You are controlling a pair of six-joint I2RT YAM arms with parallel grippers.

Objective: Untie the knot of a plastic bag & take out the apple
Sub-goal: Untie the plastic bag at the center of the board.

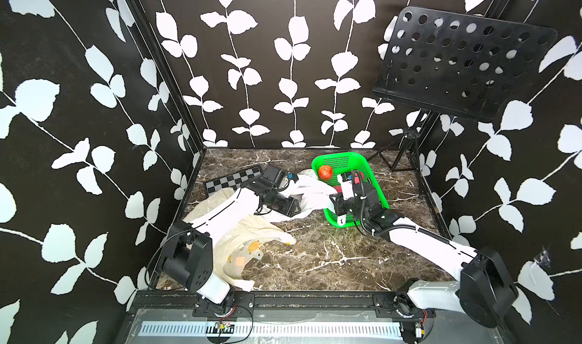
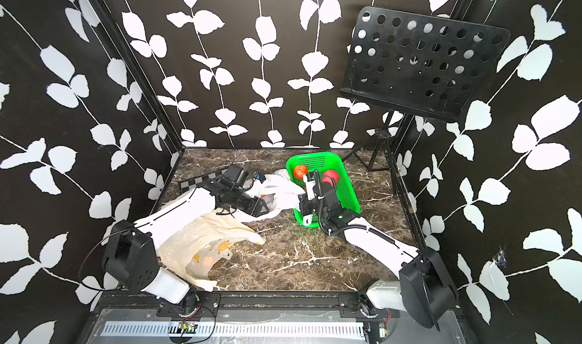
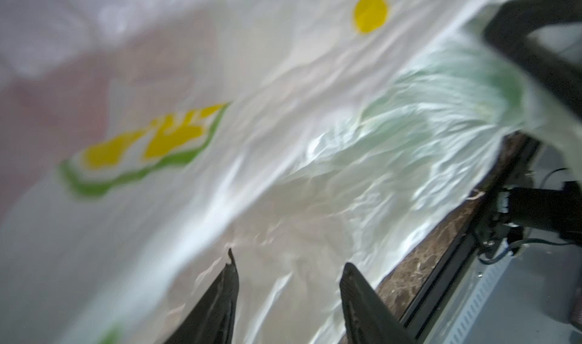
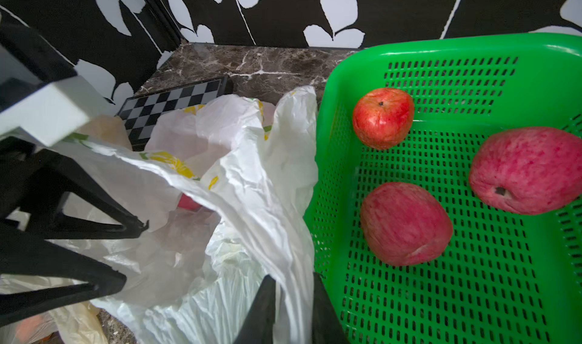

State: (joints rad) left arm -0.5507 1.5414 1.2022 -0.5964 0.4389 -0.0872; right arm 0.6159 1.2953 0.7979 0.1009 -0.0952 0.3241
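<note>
Right tool (image 4: 292, 278) pinches the bag (image 4: 252, 169) rim beside the basket (image 4: 441, 48), apparently holding the mouth open, as the left tool (image 4: 135, 253), jaws half apart, hovers before the apple (image 4: 189, 202) inside.

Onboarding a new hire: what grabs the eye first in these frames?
The bright green basket, back right of centre, with three red apples in it. Beside it, the white plastic bag lies open: the right gripper pinches a fold, the left gripper stands open at its mouth.
</note>
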